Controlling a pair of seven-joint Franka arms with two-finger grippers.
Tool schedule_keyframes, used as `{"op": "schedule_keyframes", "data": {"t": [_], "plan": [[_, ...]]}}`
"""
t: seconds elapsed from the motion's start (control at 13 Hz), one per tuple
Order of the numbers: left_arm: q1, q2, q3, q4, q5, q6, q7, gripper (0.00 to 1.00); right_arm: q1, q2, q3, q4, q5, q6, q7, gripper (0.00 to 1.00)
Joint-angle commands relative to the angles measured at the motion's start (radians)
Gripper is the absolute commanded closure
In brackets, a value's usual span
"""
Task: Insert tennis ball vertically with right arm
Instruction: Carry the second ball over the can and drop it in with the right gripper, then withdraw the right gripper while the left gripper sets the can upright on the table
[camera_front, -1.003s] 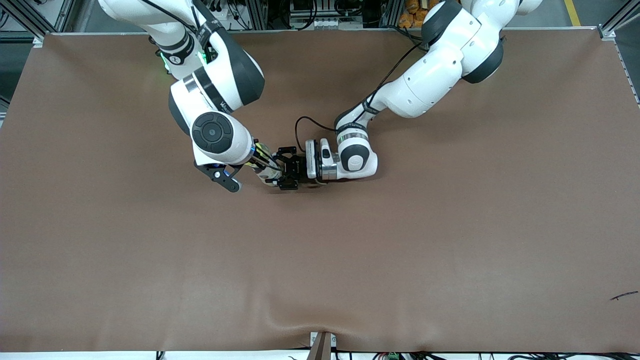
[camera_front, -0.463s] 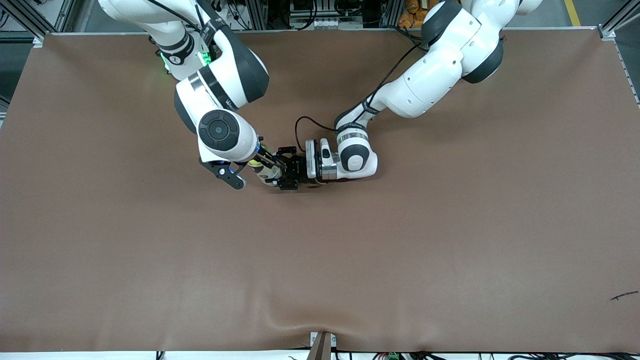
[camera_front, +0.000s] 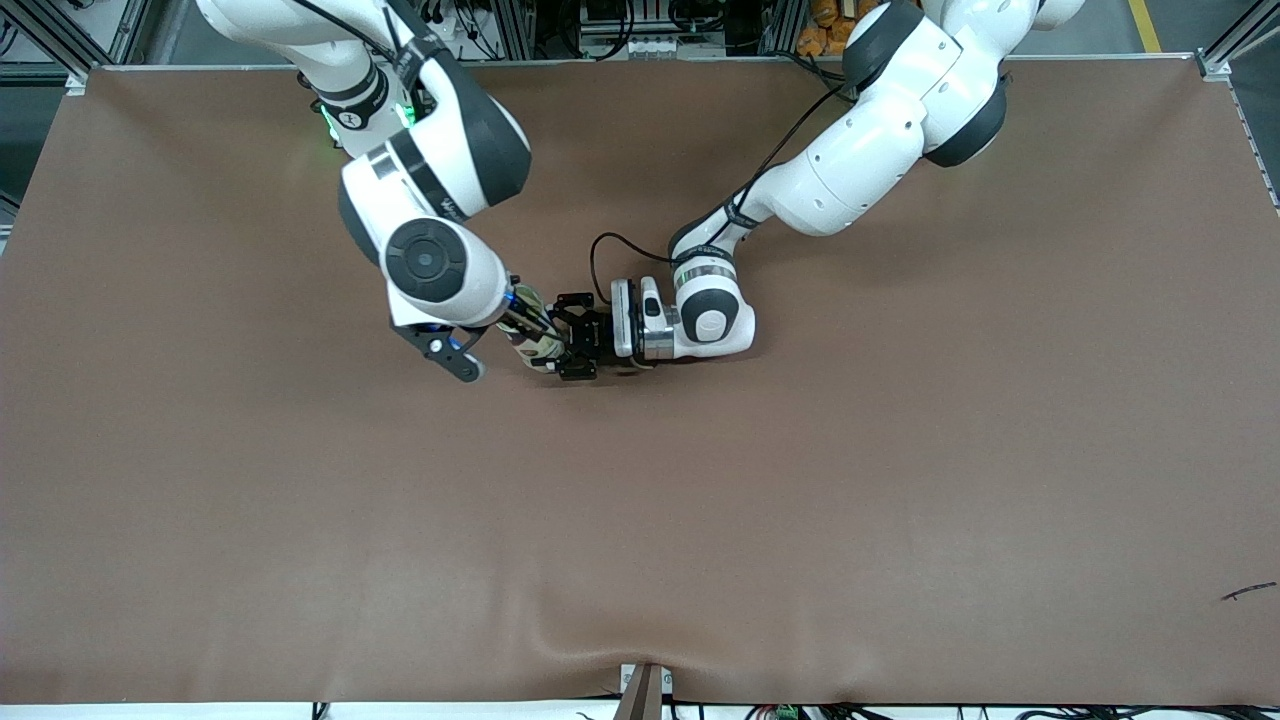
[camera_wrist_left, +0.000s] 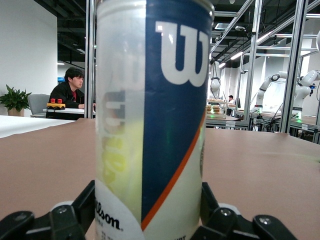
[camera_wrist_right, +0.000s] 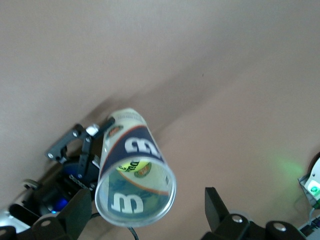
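Note:
A clear Wilson tennis ball can (camera_front: 533, 342) with a blue label stands upright mid-table, its mouth open. My left gripper (camera_front: 572, 348) lies level with the table and is shut on the can's lower part; the can (camera_wrist_left: 150, 115) fills the left wrist view between the jaws of the left gripper (camera_wrist_left: 150, 212). The right arm's wrist (camera_front: 428, 262) hangs over the can and hides its fingers in the front view. In the right wrist view my right gripper (camera_wrist_right: 147, 199) is open and empty above the can's mouth (camera_wrist_right: 135, 192). A yellow tennis ball (camera_wrist_right: 134, 168) lies inside the can.
The brown table mat (camera_front: 800, 480) spreads all around the can. A black cable (camera_front: 598, 250) loops off the left wrist. The table's front edge has a small bracket (camera_front: 645, 690). The ball's yellow shows through the can's clear wall (camera_wrist_left: 120, 150).
The right arm's wrist shifted slightly toward the left arm's end, then came back over the can. The left arm and the can have not moved.

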Motion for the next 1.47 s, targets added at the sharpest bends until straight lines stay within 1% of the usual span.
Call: {"op": "schedule_keyframes", "data": {"t": [0.0,0.08,0.23,0.39,0.46,0.54,0.69,0.93,1.16,1.23,1.39], "plan": [[0.017,0.019,-0.021,-0.019,-0.045,-0.01,0.272,0.11,-0.11,-0.039,0.002,-0.004,0.003,-0.014,-0.173,0.0],[0.019,0.019,-0.021,-0.02,-0.045,-0.01,0.272,0.11,-0.147,-0.039,0.001,-0.007,-0.001,-0.014,-0.245,0.0],[0.019,0.019,-0.021,-0.022,-0.045,-0.009,0.27,0.07,-0.228,-0.039,0.0,-0.013,-0.005,-0.014,-0.392,0.0],[0.022,0.014,-0.021,-0.029,-0.045,-0.009,0.272,0.06,-0.307,-0.045,0.0,-0.024,-0.005,-0.017,-0.545,0.0],[0.026,0.013,-0.021,-0.037,-0.045,-0.007,0.272,0.05,-0.35,-0.054,0.0,-0.03,-0.005,-0.017,-0.631,0.0],[0.031,0.005,-0.021,-0.048,-0.045,-0.007,0.272,0.0,-0.391,-0.067,0.001,-0.035,-0.005,-0.017,-0.713,0.0],[0.043,-0.01,-0.021,-0.072,-0.044,-0.006,0.273,0.0,-0.46,-0.102,0.001,-0.045,-0.003,-0.017,-0.858,0.0],[0.078,-0.054,-0.022,-0.123,-0.032,-0.004,0.255,0.0,-0.509,-0.217,-0.002,-0.087,-0.005,-0.02,-1.0,0.0],[0.105,-0.133,-0.021,-0.201,-0.025,0.0,0.212,0.0,-0.514,-0.301,-0.049,-0.079,-0.008,-0.048,-1.161,0.0],[0.115,-0.15,-0.021,-0.218,-0.01,0.0,0.2,0.0,-0.516,-0.327,-0.067,-0.075,-0.012,-0.063,-1.218,0.0],[0.151,-0.154,-0.022,-0.221,0.072,0.002,0.154,0.0,-0.516,-0.366,-0.089,-0.055,-0.023,-0.103,-1.252,0.0]]}}
